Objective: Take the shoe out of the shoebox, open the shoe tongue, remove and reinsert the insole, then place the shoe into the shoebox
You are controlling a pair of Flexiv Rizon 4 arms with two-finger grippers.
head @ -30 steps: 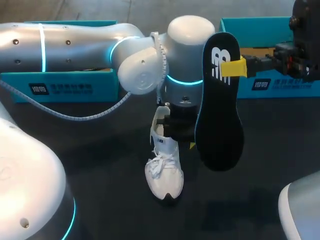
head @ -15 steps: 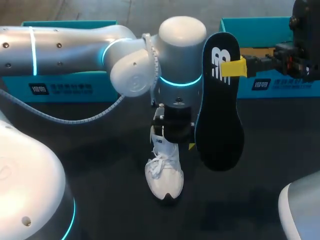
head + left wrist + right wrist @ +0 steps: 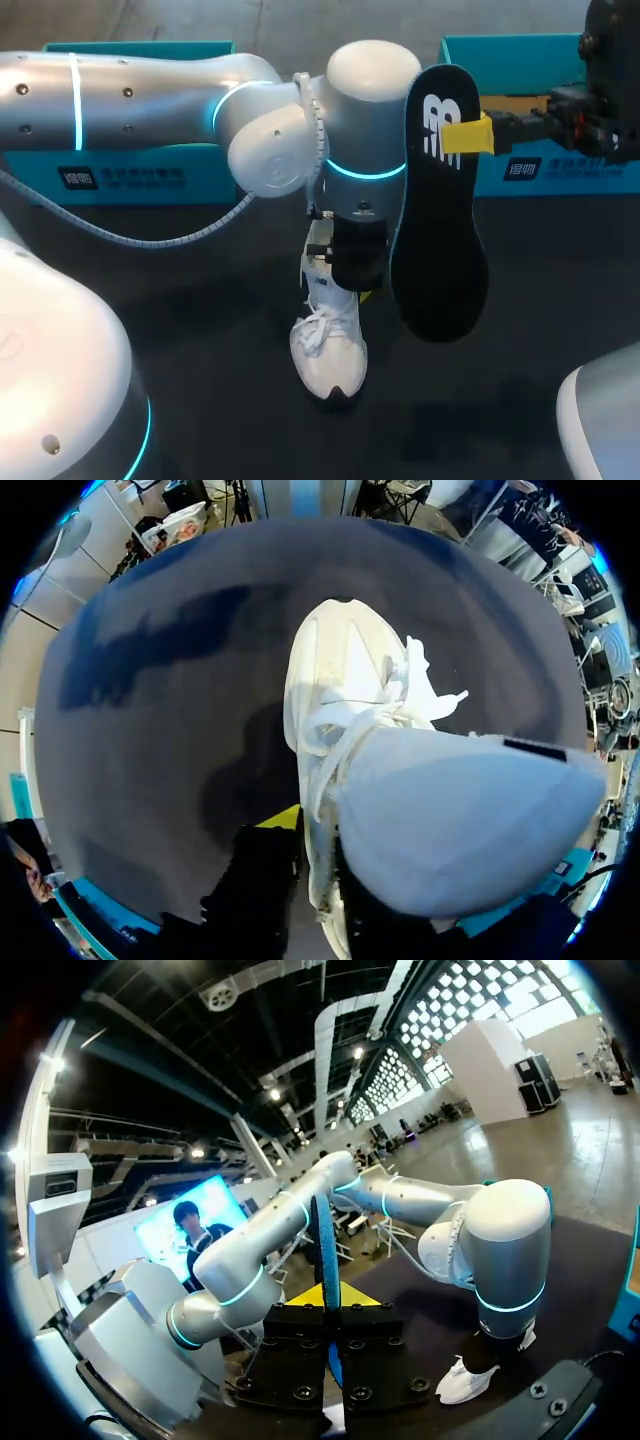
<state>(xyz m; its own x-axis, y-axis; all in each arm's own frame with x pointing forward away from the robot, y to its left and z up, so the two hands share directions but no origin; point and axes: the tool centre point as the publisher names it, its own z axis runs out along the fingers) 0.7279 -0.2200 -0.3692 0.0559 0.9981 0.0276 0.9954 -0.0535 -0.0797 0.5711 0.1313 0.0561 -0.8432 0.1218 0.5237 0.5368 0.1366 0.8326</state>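
Left gripper (image 3: pixel 310 865) closed on the shoe (image 3: pixel 328 350) collar, steadying it on the bench (image 3: pixel 200 330); right gripper (image 3: pixel 328 1298) clamps the insole (image 3: pixel 440 250) clear, ready for reinsertion

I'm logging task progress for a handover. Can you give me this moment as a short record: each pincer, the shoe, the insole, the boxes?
left pincer: shut on the white sneaker, at the side of its collar
right pincer: shut on the black insole, held on end above the table
white sneaker: standing on the table, toe toward the robot, tongue pulled up
insole state: out of the shoe, not yet reinserted
left teal shoebox: at the table's back
right teal shoebox: at the table's back, behind the right pincer
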